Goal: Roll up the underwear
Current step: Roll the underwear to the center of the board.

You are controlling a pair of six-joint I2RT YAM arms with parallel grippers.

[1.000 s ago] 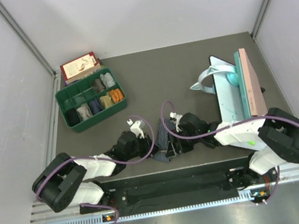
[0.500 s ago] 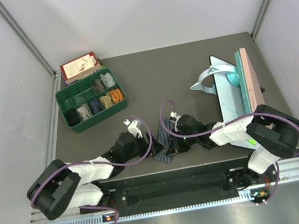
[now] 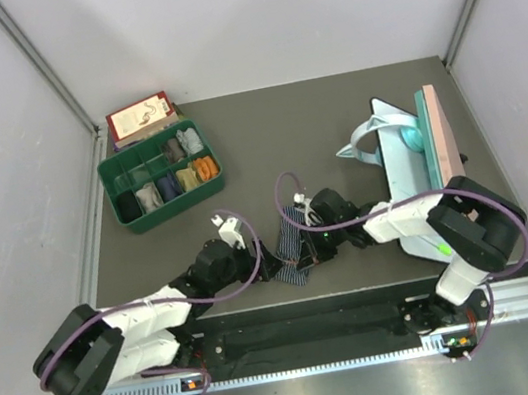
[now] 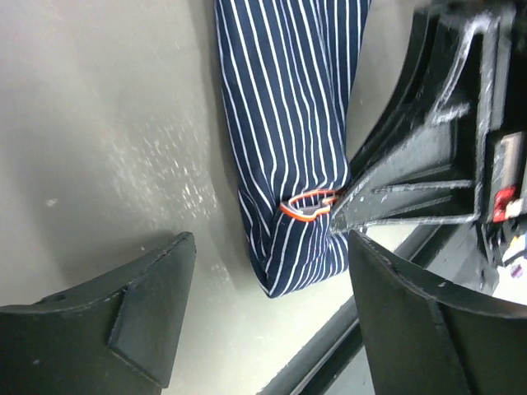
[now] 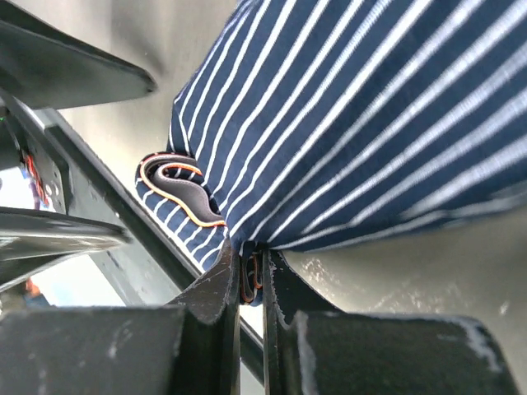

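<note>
**Right gripper pinches the roll, left gripper lets go**

We see both arms reaching low along the near edge of the table (image 3: 331, 115), forearms almost flat and wrists turned in toward each other. Between them lies the striped underwear (image 3: 295, 246), a narrow bundle running away from the table's front edge.

The right gripper (image 5: 251, 262) has its fingers pressed tight together, pinching a fold of cloth at the bundle's near corner. From the left wrist we see that same black finger biting in just beside a small orange loop on the striped underwear (image 4: 284, 123).

The left gripper (image 4: 270, 247) hangs over the bundle's end with its fingers spread wide, one on each side and neither touching the cloth.

Against a second ago, the roles have swapped: the left gripper (image 3: 261, 261) was nearly closed and now stands open, while the right gripper (image 3: 310, 241) was open and has snapped shut. The left arm has also slid back toward the near-left corner, elbow folded lower. The bundle has barely shifted.

The cloth is soft knit, dark blue with thin white stripes, rounded and wrinkled at the end, and the striped underwear (image 5: 370, 107) carries a curled orange-edged patch. The table is matte grey-brown and scuffed. At far left stands a green compartment tray (image 3: 119, 203) of small rolls, with a red and white box (image 3: 140, 116) behind it.
</note>
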